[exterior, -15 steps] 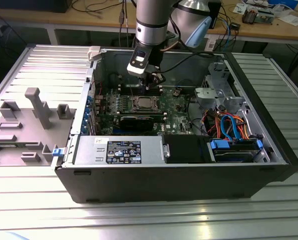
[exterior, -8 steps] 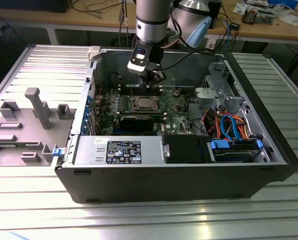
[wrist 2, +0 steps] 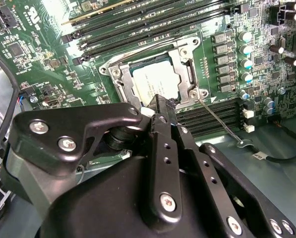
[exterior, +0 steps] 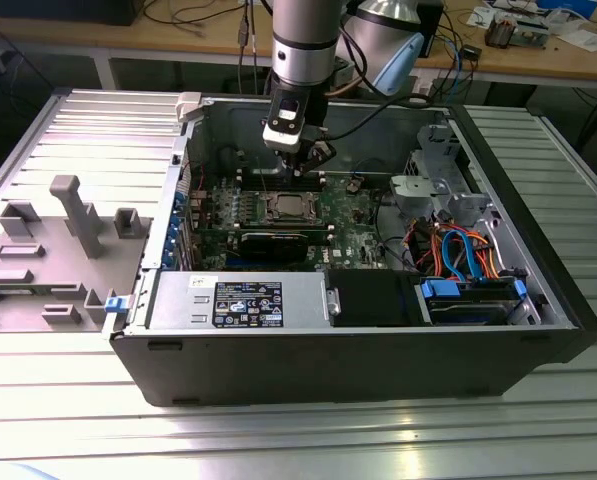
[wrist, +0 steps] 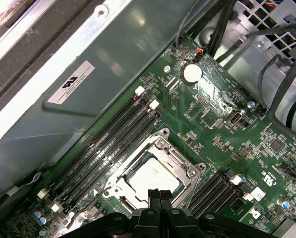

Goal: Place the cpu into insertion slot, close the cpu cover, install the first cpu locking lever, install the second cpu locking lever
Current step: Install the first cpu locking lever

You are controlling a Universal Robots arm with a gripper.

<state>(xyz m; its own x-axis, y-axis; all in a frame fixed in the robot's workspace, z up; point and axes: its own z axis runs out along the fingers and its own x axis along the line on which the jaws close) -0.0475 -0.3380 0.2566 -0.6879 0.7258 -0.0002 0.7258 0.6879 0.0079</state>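
- The gripper, pinched together and empty, hung just above the cpu framed by the cpu cover.
- The loose lever beside it probably wanted slow, steady pressing.

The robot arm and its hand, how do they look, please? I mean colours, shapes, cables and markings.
The arm is a silver-grey tube with a pale blue joint cap. A white and black block sits at its wrist; black cables run beside it. The hand is matt black: rounded link plates with silver screw heads and narrow fingers with small holes.
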